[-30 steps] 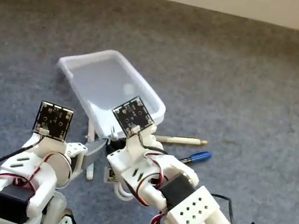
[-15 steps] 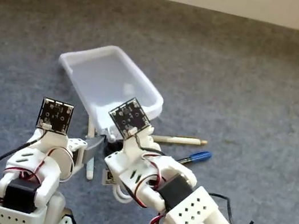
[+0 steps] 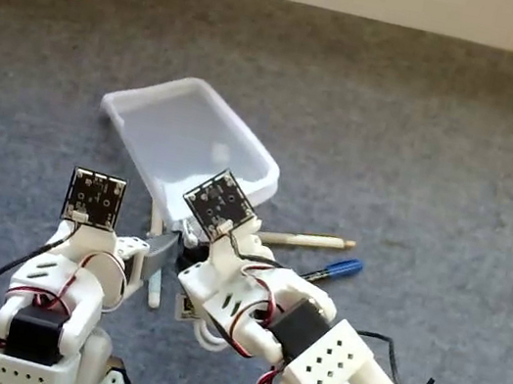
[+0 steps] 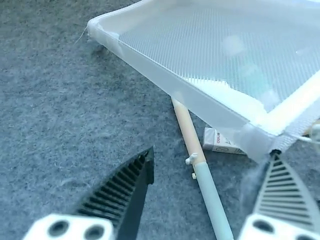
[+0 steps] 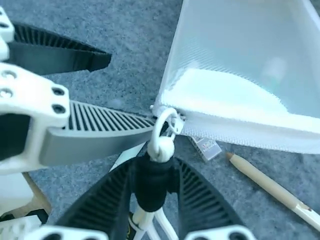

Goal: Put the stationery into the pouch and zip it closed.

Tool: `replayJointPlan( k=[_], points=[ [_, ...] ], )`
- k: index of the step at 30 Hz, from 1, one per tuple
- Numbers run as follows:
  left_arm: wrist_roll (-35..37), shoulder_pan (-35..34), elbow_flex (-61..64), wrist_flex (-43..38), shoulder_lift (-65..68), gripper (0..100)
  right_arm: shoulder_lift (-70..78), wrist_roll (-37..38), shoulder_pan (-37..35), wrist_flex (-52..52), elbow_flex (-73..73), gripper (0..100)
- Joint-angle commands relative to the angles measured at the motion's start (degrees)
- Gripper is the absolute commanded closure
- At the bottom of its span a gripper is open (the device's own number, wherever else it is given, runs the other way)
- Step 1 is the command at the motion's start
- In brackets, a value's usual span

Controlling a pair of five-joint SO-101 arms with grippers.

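Right wrist view puts the right gripper (image 5: 155, 187) closest, its two ribbed black fingers pressed together on the dark tab of the zip pull (image 5: 161, 145). The pull's white ring hooks into the near corner of the pouch (image 5: 250, 65), a translucent white mesh one lying on the grey carpet (image 3: 445, 136) directly ahead of both arms. Just beside that corner is the left gripper (image 4: 205, 200), spread wide with nothing held. Its grey finger tip is at the pouch's corner right by the pull, touching it or all but, and its black finger stands apart over bare carpet. A slim pen (image 4: 207, 192) with a beige and pale green barrel lies on the carpet between the two fingers, one end running under the pouch's edge. A small white box (image 4: 220, 141) lies flat by that pen, partly tucked under the same corner. On the right arm's side a wooden pencil (image 3: 312, 241) and a blue-capped pen (image 3: 341, 266) lie near each other on the carpet, outside the pouch, the pencil's end close to its edge. Farther off the pouch stretches away from the arms, its rim raised like a shallow tray's — pale shapes show through the mesh, too vague to name
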Motion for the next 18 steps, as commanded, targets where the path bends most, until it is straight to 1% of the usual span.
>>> replayJointPlan(
  k=[1, 3, 18],
  points=[
    [2.0, -0.7, -2.8, -1.8, -0.7, 68, -1.8, 2.0, -0.8, 0.4, -1.5, 99.3],
    [3.3, -0.9, -2.3, -1.8, -0.7, 68, -1.8, 2.0, -0.8, 0.4, -1.5, 99.3],
    [3.6, -0.7, -2.8, -1.4, -0.7, 68, -1.7, 2.4, -0.9, 1.4, 0.7, 99.3]
  ],
)
